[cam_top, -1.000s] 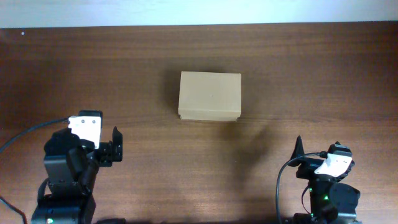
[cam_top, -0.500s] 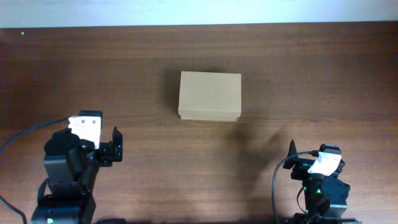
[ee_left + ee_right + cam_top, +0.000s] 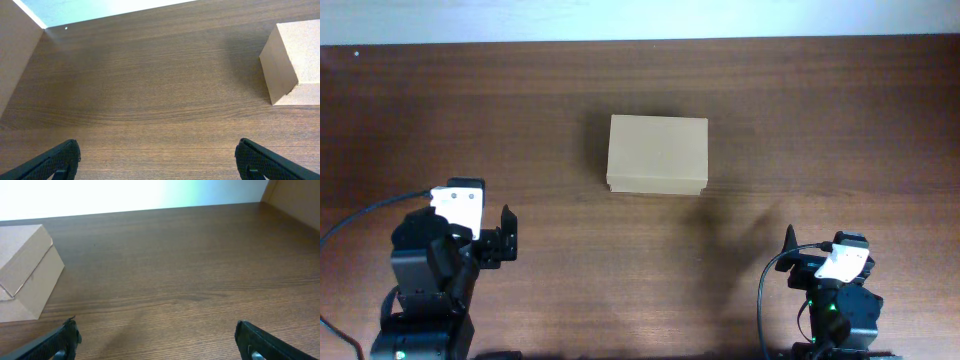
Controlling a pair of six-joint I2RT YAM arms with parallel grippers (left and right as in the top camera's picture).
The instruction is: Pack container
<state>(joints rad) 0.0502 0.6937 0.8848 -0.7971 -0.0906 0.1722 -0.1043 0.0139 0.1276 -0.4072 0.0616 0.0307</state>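
The left gripper (image 3: 159, 162) hangs well above the table's 8 o'clock corner. Its jaws are spread wide and there is nothing between them. The right gripper (image 3: 160, 342) sits at the 4 o'clock corner the same way, jaws wide apart and empty. Both are well apart from the work.

The container (image 3: 657, 153) lies flat on the bare wooden table (image 3: 840, 120), a little toward 12 o'clock from the middle. It is at about 2 o'clock from the left gripper and 10 o'clock from the right. Its lid looks down, and the seam of the flap runs along the side facing the arms. I can't tell what, if anything, is inside, and I see nothing loose waiting to go in.

My main worry is the box skating. It looks light, nothing pins it, and the wood looks smooth. A single finger prodding the flap at the 6 o'clock edge would likely shove it toward 12 o'clock instead of lifting the lid. One arm probably needs to brace it while the other works the flap.

The cardboard itself is the second risk. A hard pinch on the lid or a side tab could crease or tear it, and then it may not tuck shut.

Both arms would also be closing on the same small target from either side. Their fingers could knock together over it or catch it askew and spin it.
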